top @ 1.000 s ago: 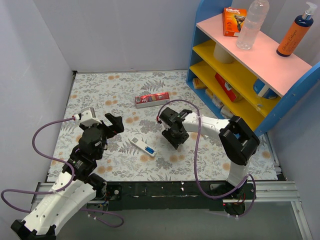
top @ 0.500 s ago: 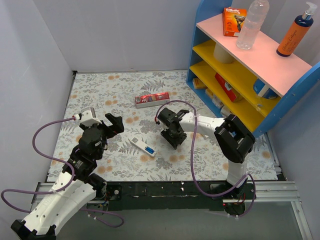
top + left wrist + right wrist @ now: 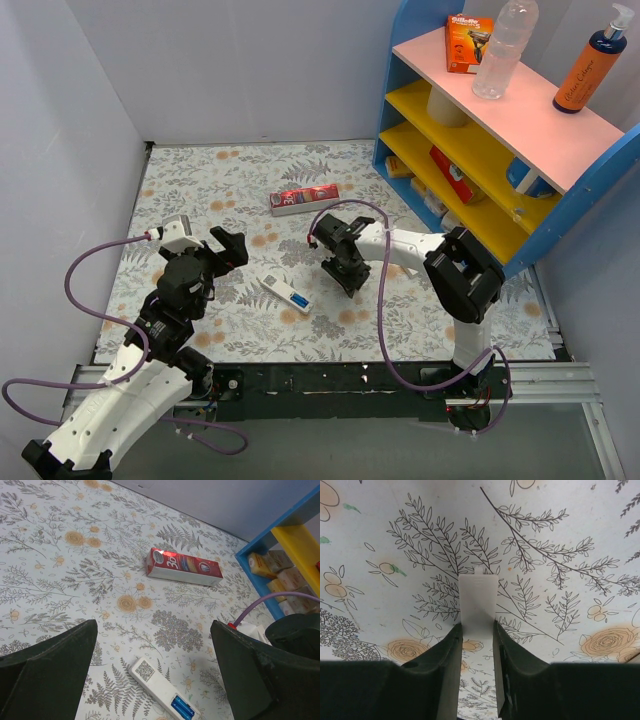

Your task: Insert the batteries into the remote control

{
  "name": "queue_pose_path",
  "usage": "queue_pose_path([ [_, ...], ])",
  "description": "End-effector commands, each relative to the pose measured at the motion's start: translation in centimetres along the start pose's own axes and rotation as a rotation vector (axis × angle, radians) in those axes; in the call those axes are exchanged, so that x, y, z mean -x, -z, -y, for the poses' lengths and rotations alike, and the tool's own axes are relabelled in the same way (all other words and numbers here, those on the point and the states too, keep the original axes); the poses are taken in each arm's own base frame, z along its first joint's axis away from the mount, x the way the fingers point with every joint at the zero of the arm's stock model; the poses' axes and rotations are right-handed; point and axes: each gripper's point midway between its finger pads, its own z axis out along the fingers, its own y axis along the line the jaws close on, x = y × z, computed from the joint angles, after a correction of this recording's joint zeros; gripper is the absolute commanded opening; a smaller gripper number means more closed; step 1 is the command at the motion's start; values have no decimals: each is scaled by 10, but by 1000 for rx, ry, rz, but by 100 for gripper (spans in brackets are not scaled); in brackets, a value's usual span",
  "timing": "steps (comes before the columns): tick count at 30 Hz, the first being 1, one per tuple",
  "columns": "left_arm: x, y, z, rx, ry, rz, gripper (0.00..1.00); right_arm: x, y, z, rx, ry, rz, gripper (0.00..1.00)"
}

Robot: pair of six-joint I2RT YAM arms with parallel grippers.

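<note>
We find the right gripper [image 3: 477, 630] pinching a white plate [image 3: 478, 600]

Nearest us, the left gripper [image 3: 225, 245] hangs empty, jaws spread wide. Just beyond lies the remote control [image 3: 288, 294], with 2 blue batteries [image 3: 181, 707] in its open bay. The right gripper's fingers press both long edges of the white plate (flat on the floral mat [image 3: 200, 180]). Farther back lies the red carton [image 3: 305, 200].

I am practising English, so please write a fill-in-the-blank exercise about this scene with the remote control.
The batteries in the remote control are ____.
The carton on the table is mostly ____.
The right gripper grips a small ____ cover.
The left gripper is ____ and holds nothing.
Missing words: blue, red, white, open.
</note>
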Motion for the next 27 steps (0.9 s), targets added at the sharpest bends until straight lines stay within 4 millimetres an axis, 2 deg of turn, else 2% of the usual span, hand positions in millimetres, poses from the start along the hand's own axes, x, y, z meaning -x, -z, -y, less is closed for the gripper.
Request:
queue_pose_path([
  [1, 4, 0, -1, -2, -6, 18, 98, 11, 4, 4, -14, -1, 30, 17],
  [6, 6, 1, -2, 2, -2, 26, 98, 19, 29, -8, -2, 25, 53, 16],
  [14, 7, 2, -3, 7, 1, 32, 98, 43, 64, -51, 35, 104, 96, 16],
  [17, 8, 3, -4, 11, 3, 34, 98, 50, 66, -69, 69, 129, 90, 16],
  [22, 11, 4, -6, 20, 8, 44, 98, 53, 58, -94, 108, 164, 53, 16],
  [27, 14, 6, -8, 31, 16, 57, 98, 57, 50, -110, 140, 183, 31, 16],
])
